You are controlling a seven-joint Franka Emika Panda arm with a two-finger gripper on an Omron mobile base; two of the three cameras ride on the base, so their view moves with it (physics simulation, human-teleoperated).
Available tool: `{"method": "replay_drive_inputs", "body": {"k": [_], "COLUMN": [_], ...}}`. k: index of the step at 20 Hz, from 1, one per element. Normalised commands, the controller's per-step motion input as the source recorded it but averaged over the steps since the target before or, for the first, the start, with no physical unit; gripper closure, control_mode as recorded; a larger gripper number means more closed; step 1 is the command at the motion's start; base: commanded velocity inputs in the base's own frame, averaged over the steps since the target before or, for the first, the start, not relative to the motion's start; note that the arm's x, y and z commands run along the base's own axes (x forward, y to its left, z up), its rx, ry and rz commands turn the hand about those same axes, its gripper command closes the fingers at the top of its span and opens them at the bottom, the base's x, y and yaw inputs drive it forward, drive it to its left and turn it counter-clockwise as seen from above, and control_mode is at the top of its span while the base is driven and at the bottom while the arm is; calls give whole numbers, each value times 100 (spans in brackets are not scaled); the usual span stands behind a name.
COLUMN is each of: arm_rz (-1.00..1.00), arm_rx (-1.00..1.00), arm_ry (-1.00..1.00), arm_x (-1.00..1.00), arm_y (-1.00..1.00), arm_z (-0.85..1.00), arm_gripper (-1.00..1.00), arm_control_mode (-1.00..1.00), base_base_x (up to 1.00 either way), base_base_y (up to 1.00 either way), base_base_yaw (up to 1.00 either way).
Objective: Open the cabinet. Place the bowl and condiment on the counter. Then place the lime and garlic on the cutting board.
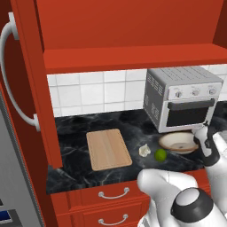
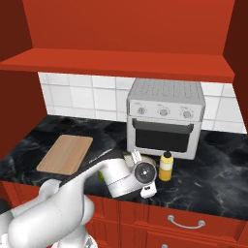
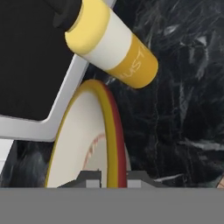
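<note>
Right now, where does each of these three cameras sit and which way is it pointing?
Left base view: behind the arm's left, looking forward and down at the cutting board, garlic, lime and bowl; white arm lower right.
Right base view: behind its right, facing the toaster oven and condiment; arm lower left.
Hand view: on the hand, along the gripper shut on the bowl's rim.
Both base views share board and oven.

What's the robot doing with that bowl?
The robot's gripper is pinching the rim of the bowl, which sits on the counter in front of the toaster oven. The yellow condiment bottle stands right beside it. The cabinet door is open. The lime and garlic lie on the counter, not yet on the cutting board.
</note>
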Motion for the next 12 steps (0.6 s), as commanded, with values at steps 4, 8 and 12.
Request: {"method": "replay_drive_inputs", "body": {"k": [4, 8, 12], "arm_rz": [-7, -6, -5], "arm_rx": [0, 0, 0], "arm_ry": [-2, -3, -2], "arm_x": [22, 25, 24], "arm_y": [3, 0, 0], "arm_z": [-23, -19, -17], "arm_gripper": [100, 100, 100], "arm_control_mode": [-100, -100, -100], "base_base_x": [0, 0, 0], "base_base_y": [0, 0, 0], "base_base_yaw": [0, 0, 0]}}
